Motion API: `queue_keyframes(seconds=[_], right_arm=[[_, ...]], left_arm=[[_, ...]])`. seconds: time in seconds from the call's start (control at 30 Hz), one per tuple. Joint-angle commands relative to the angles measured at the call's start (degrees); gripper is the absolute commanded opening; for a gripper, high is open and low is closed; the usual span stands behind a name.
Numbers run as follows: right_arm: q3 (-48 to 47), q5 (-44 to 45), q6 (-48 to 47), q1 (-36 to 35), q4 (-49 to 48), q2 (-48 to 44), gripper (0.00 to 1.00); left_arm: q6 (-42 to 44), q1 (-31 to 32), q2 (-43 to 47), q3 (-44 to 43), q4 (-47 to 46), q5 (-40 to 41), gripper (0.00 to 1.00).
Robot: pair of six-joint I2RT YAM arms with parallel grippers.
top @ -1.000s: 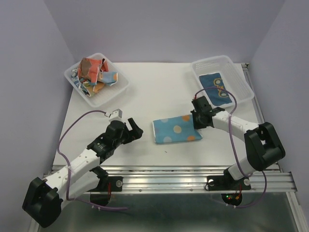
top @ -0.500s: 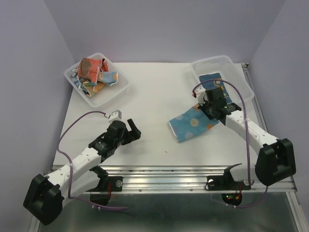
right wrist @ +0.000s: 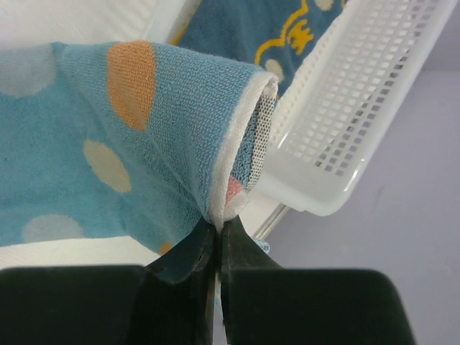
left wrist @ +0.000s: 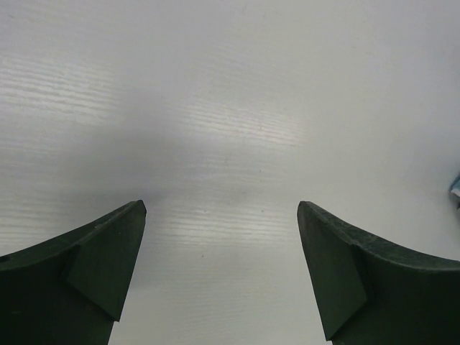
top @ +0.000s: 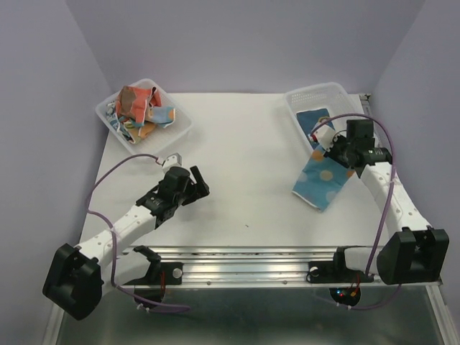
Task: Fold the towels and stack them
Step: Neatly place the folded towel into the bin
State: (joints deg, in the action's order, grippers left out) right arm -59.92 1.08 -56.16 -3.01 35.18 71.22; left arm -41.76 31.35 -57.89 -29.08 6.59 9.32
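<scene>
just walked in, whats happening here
The right gripper is pinched shut on the edge of a folded light blue dotted towel, holding it beside the right basket, where a dark blue towel already lies. The left gripper is open and empty above the table. More towels sit crumpled in the left basket.

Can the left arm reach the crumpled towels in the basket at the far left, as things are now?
Probably yes. The left claw is open and empty, only bare table lies between it and the basket, and the crumpled towels lie uncovered.
</scene>
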Motion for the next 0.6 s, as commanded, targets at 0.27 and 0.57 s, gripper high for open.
queue_keyframes(seconds=[0.27,0.57], right_arm=[[-4.24,2.17,-22.93,8.81,-9.58,-0.21,0.01],[-6.34,-0.1,-23.91,9.42,-27.96,6.99,0.01]], left_arm=[[2.73,-4.81,-3.72,-7.39,2.72,6.41,0.99],[2.21,-5.86,-4.78,-9.5,5.36,9.48,0.99]])
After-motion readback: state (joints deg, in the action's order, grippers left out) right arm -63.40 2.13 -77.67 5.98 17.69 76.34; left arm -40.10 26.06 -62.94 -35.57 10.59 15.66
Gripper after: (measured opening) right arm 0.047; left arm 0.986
